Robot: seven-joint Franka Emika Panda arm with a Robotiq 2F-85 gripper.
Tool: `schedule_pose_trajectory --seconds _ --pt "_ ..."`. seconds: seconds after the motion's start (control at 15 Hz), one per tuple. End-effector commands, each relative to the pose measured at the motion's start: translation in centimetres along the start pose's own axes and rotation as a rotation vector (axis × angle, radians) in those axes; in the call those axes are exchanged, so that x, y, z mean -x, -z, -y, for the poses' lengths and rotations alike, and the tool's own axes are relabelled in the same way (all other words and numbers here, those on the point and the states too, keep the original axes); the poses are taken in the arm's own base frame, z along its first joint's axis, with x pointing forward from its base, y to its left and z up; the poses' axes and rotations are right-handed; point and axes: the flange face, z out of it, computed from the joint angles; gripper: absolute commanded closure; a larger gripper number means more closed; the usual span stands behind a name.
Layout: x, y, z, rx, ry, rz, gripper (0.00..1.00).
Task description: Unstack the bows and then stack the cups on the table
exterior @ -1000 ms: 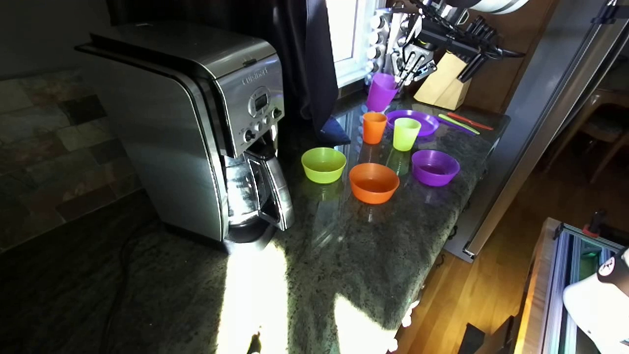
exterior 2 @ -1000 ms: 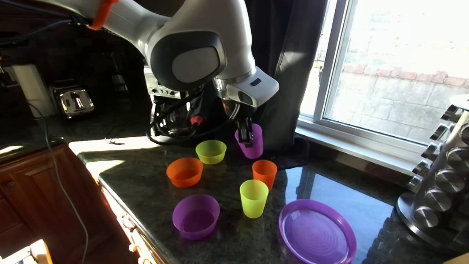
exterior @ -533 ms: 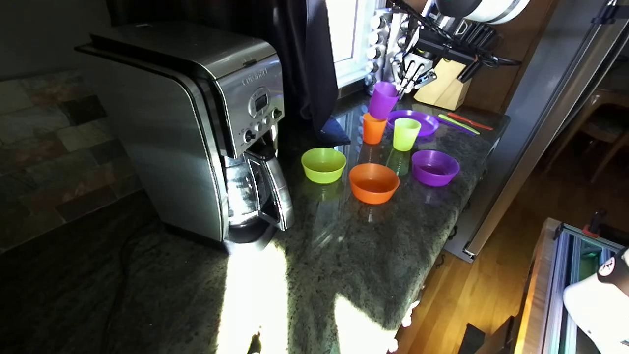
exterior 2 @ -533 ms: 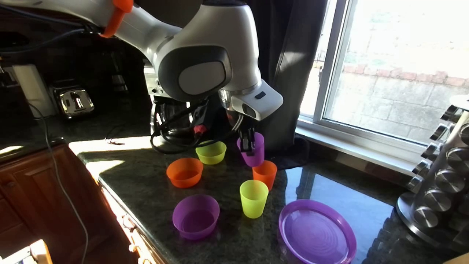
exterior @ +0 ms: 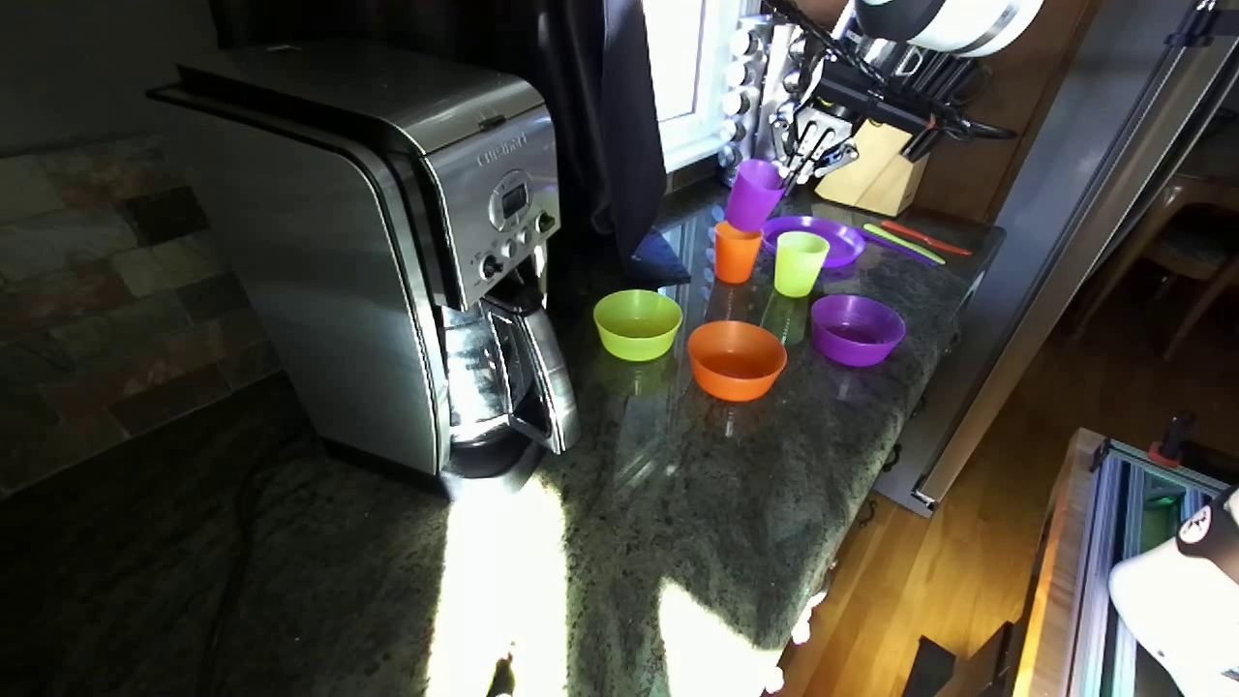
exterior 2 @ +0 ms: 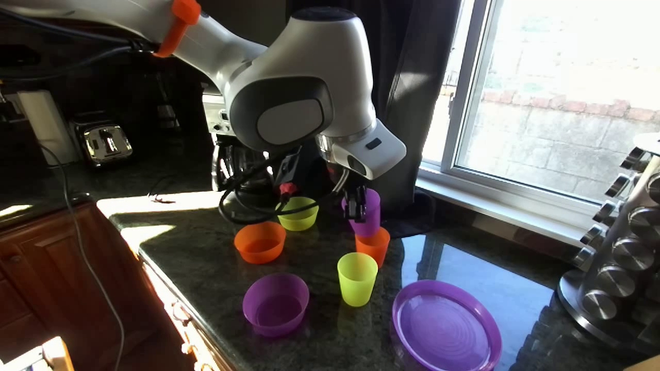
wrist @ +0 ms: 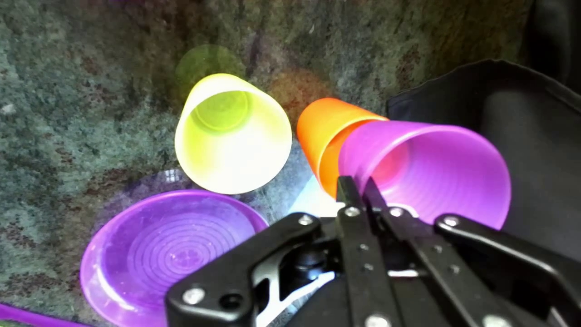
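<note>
My gripper (wrist: 358, 185) is shut on the wall of the purple cup (wrist: 449, 172), one finger inside and one outside. The cup hangs tilted just over the orange cup (wrist: 320, 122); I cannot tell whether they touch. In an exterior view the purple cup (exterior: 753, 198) is above the upright orange cup (exterior: 738, 257). The yellow-green cup (exterior 2: 357, 281) stands upright beside the orange cup (exterior 2: 373, 248). The lime green bowl (exterior: 637, 329), orange bowl (exterior: 736, 366) and purple bowl (exterior: 858, 334) stand apart on the dark table (exterior: 619, 571).
A purple plate (exterior 2: 446, 330) lies near the yellow-green cup. Coloured knives (exterior: 910, 240) lie beyond it. A coffee maker (exterior: 387, 242), a dark curtain (exterior 2: 407, 129), a spice rack (exterior 2: 619, 247) and a knife block (exterior: 873, 165) stand around. Cables hang from the arm.
My gripper has lowered the purple cup toward the orange cup. In the last half second it has shifted slightly toward the window side. The bowls and other cups have not moved.
</note>
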Motion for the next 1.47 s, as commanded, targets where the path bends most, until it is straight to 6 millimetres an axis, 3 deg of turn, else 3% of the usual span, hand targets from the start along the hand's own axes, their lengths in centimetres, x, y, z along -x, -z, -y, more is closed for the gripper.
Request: schedule_pose_trajectory --seconds 0.0,0.47,0.8,1.4 --pt "-0.6 -0.8 -0.3 -0.002 -0.031 0.002 0.99" --pt "-1.2 -2.5 -0.5 0.022 -0.040 0.019 0.99" --pt "-1.1 -4.7 -0.1 0.042 -0.032 0.071 0.99" --pt "1.3 -7.4 2.9 0.026 0.043 0.180 0.99"
